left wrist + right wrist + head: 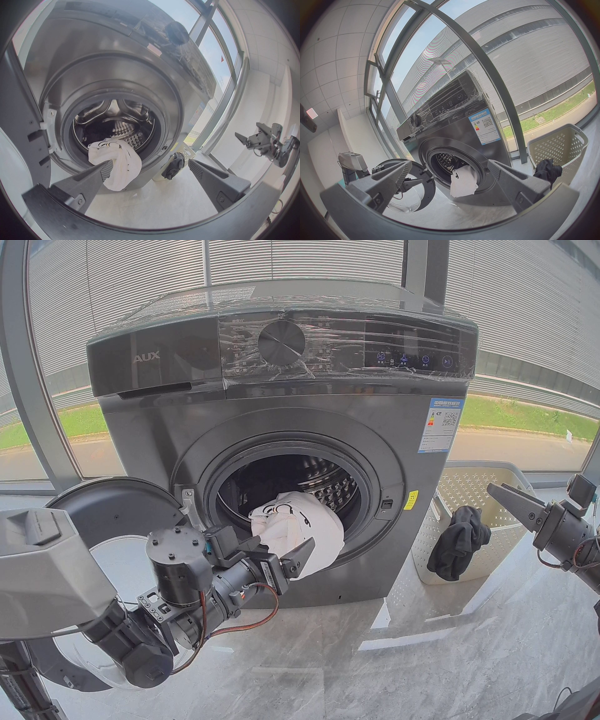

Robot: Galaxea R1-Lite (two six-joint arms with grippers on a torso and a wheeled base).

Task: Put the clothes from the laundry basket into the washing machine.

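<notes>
the left gripper hangs at the washing machine's mouth, jaws wide apart and holding nothing. just past it the white garment drapes over the door lip, half in the drum and half dangling. i'd worry its own weight drags it out onto the floor. further off, the right gripper sits open-jawed near the laundry basket, with a black garment slung over the rim.

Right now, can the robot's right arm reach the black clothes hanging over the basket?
Probably yes. The right end effector is open and empty, near the laundry basket. The black clothes hang over its front rim, out in the open, and nothing seems to stand between them.
</notes>
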